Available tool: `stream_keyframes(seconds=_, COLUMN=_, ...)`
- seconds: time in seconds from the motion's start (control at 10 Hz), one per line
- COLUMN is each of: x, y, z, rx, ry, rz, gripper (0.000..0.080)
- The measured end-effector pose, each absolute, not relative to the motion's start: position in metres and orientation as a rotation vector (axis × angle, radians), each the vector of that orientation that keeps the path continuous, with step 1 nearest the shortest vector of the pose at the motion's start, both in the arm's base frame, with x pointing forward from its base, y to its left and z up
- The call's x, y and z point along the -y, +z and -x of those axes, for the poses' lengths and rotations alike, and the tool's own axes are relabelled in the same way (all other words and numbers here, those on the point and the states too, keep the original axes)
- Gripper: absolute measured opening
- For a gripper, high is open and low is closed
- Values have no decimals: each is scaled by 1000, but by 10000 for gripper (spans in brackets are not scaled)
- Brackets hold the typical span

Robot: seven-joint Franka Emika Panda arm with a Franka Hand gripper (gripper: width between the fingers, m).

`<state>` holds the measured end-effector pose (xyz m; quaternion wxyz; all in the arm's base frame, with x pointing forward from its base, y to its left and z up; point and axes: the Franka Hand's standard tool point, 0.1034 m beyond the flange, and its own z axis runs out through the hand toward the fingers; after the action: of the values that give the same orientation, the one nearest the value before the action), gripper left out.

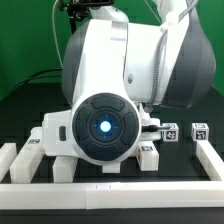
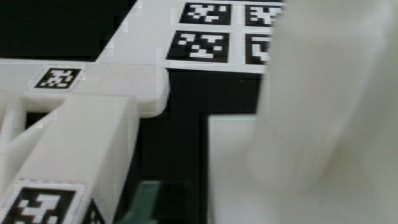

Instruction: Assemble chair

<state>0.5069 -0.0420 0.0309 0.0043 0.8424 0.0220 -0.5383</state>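
Note:
The chair's white parts lie on the black table. In the exterior view my arm's bulky body (image 1: 105, 95) hides most of them and hides the gripper. Tagged pieces (image 1: 170, 131) peek out on the exterior view's right, and a slab (image 1: 55, 133) on its left. In the wrist view a tagged slab (image 2: 210, 35) lies beyond a white bar (image 2: 80, 82), from which a second tagged bar (image 2: 63, 160) runs off. A large blurred white part (image 2: 329, 130) stands close by. My gripper (image 2: 228, 214) shows one greenish finger (image 2: 169, 203), a dark gap away from that part. The other finger is hidden.
Plain white border rails run along the front (image 1: 110, 188) and up the exterior view's left (image 1: 8, 160) and right (image 1: 208, 155) sides. My arm fills the middle of the exterior view.

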Motion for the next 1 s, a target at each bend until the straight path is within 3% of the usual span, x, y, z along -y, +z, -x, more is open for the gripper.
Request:
stream_keyframes(seconds=0.1, x=42, y=31, z=-507, rx=-68, ry=-1687, rz=-2639, gripper=468)
stream_keyframes(seconds=0.2, x=42, y=31, z=-507, rx=-68, ry=-1687, rz=-2639, gripper=468)
stream_keyframes(seconds=0.3, x=42, y=31, z=-507, rx=-68, ry=-1687, rz=-2639, gripper=607)
stream_keyframes(seconds=1.0, x=43, y=30, z=-506, rx=-67, ry=-1689, rz=-2639, gripper=649)
